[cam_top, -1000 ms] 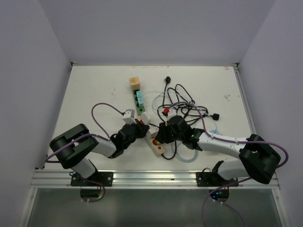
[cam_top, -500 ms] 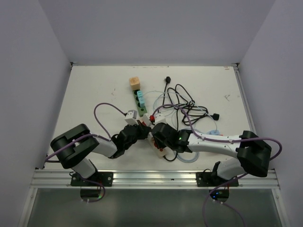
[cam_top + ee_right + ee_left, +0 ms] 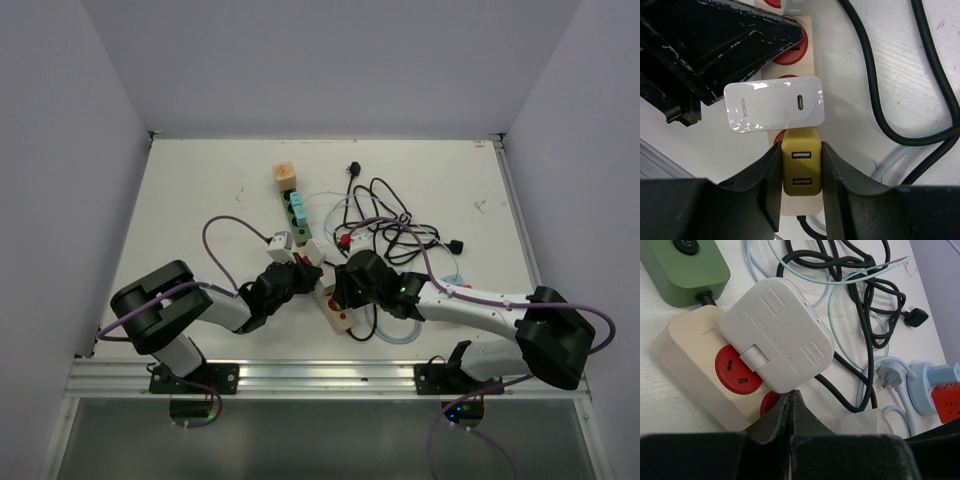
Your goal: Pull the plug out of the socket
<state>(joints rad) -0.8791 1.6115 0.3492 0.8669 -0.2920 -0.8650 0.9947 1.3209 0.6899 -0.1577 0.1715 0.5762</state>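
A cream power strip [image 3: 335,312] with red sockets lies between the two arms. In the right wrist view, a yellow two-port USB plug [image 3: 801,169] sits in the strip [image 3: 800,205], and my right gripper [image 3: 800,148] is shut on its two sides. A white HONOR charger [image 3: 774,111] is plugged in just beyond it. My left gripper [image 3: 791,393] is shut with nothing in it. Its tips rest against the strip [image 3: 690,355] at the edge of a large white adapter [image 3: 777,335]. The left gripper's black fingers [image 3: 740,45] lie over the strip's far part.
Tangled black and pale cables [image 3: 390,225] cover the table right of the strip. A green power strip [image 3: 685,265] lies beyond the cream one, with a wooden block [image 3: 284,176] further back. A loose grey plug [image 3: 890,374] and a blue-and-red adapter [image 3: 940,395] lie to the right.
The right arm swung left over the strip, then shifted back right a little, its gripper staying shut at the strip. The left arm has barely moved.
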